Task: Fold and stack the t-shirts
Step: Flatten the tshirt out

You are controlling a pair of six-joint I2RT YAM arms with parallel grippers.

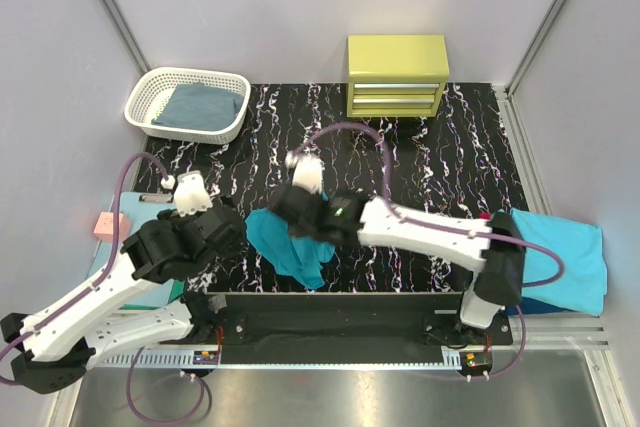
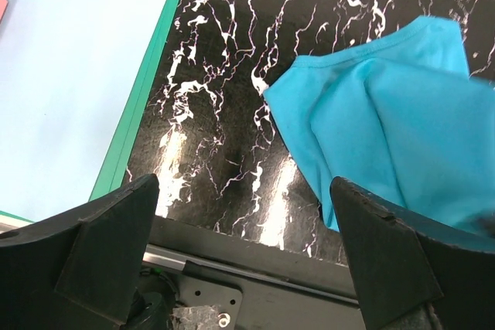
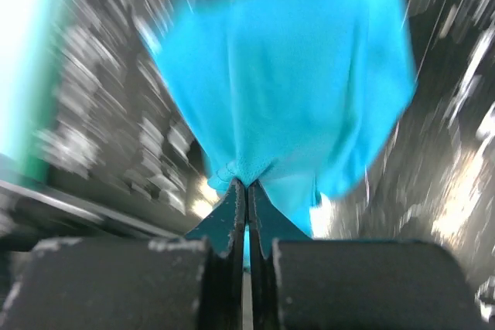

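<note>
A teal t-shirt [image 1: 292, 247] lies bunched near the table's front edge, between the two arms. My right gripper [image 1: 306, 227] is shut on a pinch of its cloth. In the blurred right wrist view the jaws [image 3: 247, 189] meet on a fold of the t-shirt [image 3: 294, 83], which spreads out ahead of them. My left gripper [image 1: 205, 247] hovers just left of the shirt, open and holding nothing. Its fingers [image 2: 100, 245] frame bare table, with the t-shirt [image 2: 394, 129] at the right. More t-shirts [image 1: 560, 252] are stacked at the right edge, light turquoise on top and dark blue beneath.
A mint-green clipboard [image 1: 125, 257] [image 2: 69, 75] lies at the left edge with a pink block [image 1: 103, 224] on it. A white basket [image 1: 150, 97] at the back left holds a grey-blue cloth. A yellow-green drawer unit [image 1: 397, 75] stands at the back.
</note>
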